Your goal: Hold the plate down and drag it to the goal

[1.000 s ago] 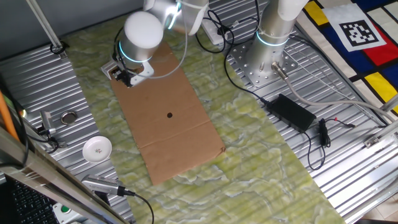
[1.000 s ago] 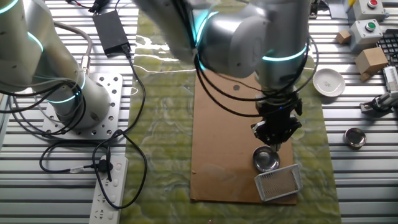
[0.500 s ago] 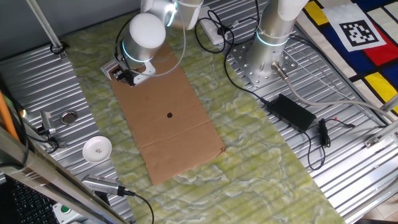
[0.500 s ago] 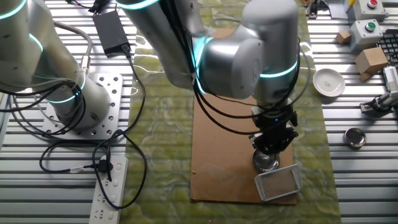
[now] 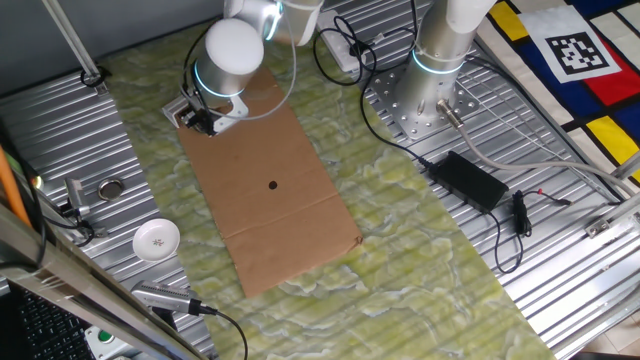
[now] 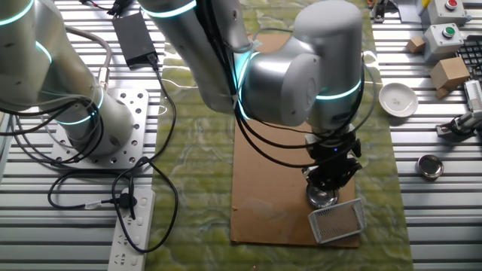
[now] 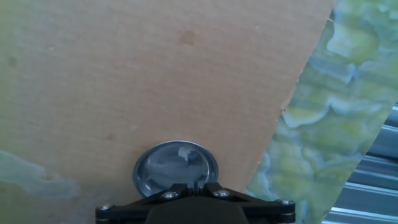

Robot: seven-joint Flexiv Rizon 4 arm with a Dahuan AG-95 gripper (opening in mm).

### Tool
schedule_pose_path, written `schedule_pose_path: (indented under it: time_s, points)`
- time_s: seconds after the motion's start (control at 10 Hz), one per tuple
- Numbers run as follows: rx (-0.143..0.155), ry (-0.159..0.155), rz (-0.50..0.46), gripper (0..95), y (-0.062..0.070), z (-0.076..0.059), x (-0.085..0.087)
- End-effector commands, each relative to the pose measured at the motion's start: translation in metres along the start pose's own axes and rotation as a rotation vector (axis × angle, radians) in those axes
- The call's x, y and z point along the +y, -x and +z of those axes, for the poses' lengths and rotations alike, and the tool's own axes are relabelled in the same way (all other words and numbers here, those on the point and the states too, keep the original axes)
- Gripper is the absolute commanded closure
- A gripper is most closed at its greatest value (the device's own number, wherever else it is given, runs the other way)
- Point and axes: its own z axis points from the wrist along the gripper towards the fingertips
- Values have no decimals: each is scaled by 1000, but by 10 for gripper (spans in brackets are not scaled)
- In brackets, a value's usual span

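Reaching steeply down over the far corner of the cardboard sheet (image 6: 279,173), the arm (image 6: 301,68) points its wrist almost straight at the table, its big silver joint housing hanging right above the work spot. The gripper (image 6: 329,178) sits low on the plate (image 6: 322,197) — in the other fixed view the black fingers come down onto the disc's top, and the lower part of the silvery disc shows beneath them. From the hand view the plate (image 7: 176,170) lies just ahead of the black gripper body (image 7: 196,208), its nearer rim tucked under that body, and its shiny centre mirrors something pale. The fingers are closed.

The plate rests on the cardboard near the sheet's edge, where the brown board gives way to the green marbled cloth (image 7: 336,124). Just beside it, toward the sheet's corner, lies the goal (image 6: 337,220) — a white frame, seemingly touching the disc's rim. In the one fixed view the arm's round housing (image 5: 232,45) covers plate and gripper. Off on the ribbed metal table (image 6: 437,218) stand a white dish (image 6: 398,98) and a small metal ring (image 6: 430,166).
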Motion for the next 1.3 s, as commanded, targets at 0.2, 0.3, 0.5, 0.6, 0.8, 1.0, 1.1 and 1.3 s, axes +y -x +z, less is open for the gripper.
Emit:
schedule_pose_path:
  time_s: [0.2,0.3,0.5,0.6,0.8,1.0,1.1,1.3]
  points:
    - [0,-6,-4,950,-2,7,0]
    - [-1,-7,-6,950,-3,9,0]
    - [0,-9,-9,950,-5,10,1]
    - [0,-11,-13,950,-5,11,1]
    - [-2,-14,-18,950,-8,15,2]
    - [-1,-17,-21,950,-10,17,3]
    - [-1,-18,-24,950,-11,18,3]
    - [0,-21,-28,950,-13,19,4]
